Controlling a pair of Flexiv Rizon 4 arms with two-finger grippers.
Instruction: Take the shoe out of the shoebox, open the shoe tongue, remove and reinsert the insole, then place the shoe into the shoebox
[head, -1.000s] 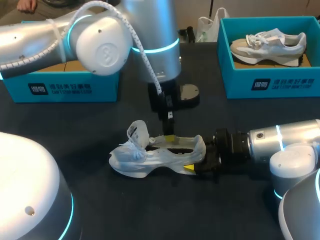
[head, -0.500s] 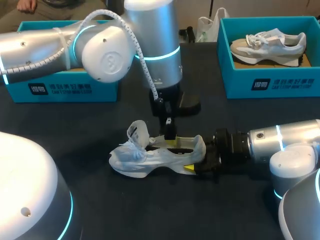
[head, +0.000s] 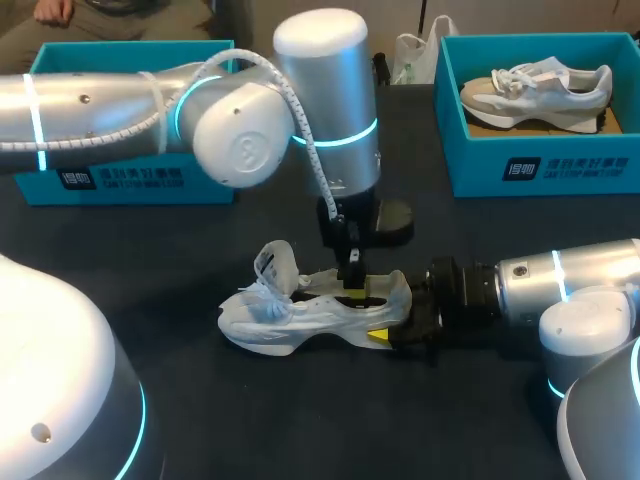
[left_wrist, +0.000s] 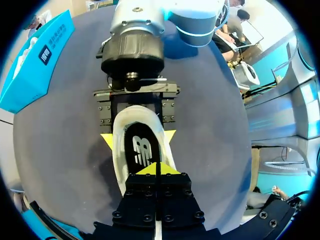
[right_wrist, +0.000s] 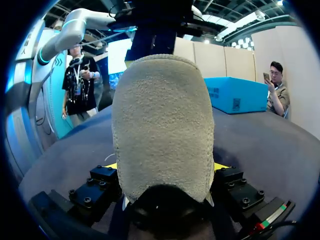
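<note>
A white shoe (head: 290, 318) stands upright on the dark table, tongue pulled up. My right gripper (head: 397, 325) is shut on its heel, with yellow fingertips (right_wrist: 111, 165) on both sides of the grey heel (right_wrist: 162, 125). My left gripper (head: 352, 283) reaches down into the shoe's opening. In the left wrist view its tips (left_wrist: 158, 169) are shut together, right over the black insole (left_wrist: 141, 149) that lies inside the shoe. I cannot tell if they pinch it.
A teal shoebox (head: 545, 170) at the back right holds a second, grey-white shoe (head: 540, 85). Another teal box (head: 125, 175) stands at the back left, behind my left arm. A white bag (head: 412, 52) sits at the table's far edge.
My left arm has shifted right and lower, carrying its shut gripper along the shoe's opening toward the heel. The right arm and the shoe have stayed in place.
</note>
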